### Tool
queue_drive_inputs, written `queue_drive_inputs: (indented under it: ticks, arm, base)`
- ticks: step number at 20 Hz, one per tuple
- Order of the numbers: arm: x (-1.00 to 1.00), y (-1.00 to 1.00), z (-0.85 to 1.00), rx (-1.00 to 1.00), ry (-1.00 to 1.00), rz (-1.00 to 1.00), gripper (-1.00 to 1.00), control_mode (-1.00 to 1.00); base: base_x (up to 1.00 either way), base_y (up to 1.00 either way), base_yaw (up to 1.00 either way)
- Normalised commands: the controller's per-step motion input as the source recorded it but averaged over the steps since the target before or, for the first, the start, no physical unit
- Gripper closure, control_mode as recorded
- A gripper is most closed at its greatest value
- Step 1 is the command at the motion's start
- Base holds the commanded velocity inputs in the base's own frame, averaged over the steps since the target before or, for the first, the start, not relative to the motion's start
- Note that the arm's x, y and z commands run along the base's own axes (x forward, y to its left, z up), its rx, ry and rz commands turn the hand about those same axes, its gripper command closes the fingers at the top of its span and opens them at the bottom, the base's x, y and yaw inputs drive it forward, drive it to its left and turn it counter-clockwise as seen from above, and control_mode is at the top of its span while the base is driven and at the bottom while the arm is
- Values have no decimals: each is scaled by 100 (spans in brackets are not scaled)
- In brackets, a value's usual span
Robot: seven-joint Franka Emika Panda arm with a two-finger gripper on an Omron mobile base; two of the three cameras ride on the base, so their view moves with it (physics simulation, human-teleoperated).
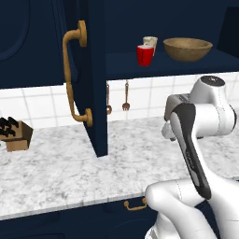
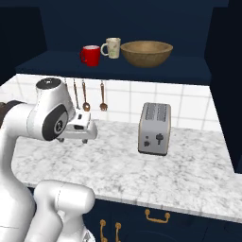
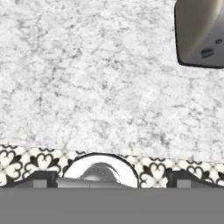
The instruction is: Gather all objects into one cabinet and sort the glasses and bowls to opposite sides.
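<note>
Marble tabletop (image 2: 118, 165) under an open navy cabinet (image 1: 154, 63), with wide bare stone along its front edge.
The door (image 1: 91, 79) stands swung out over the tabletop, its lower corner well above the stone, left of the arm. A toaster (image 2: 154, 128) stands mid-tabletop toward the wall; a knife block (image 1: 15, 134) sits far left. On the shelf the red cup (image 2: 90, 55) and the cream cup (image 2: 112, 47) stand close together, with the bowl (image 2: 146, 53) just to their right. The gripper (image 3: 112, 177) hangs over the tabletop's front edge, jaws wide apart and holding nothing.
</note>
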Motion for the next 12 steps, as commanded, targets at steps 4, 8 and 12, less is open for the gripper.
queue_drive_inputs:
  ticks: [4,8,12]
  arm:
    - [-55,9,-38,-4,0,0,-100,-100]
    - [14,-3,0,0,6,-1,-100,-100]
    - [3,-8,0,0,1,-2,-100,-100]
  base:
    - [0,0,0]
    - [0,0,0]
    - [0,0,0]
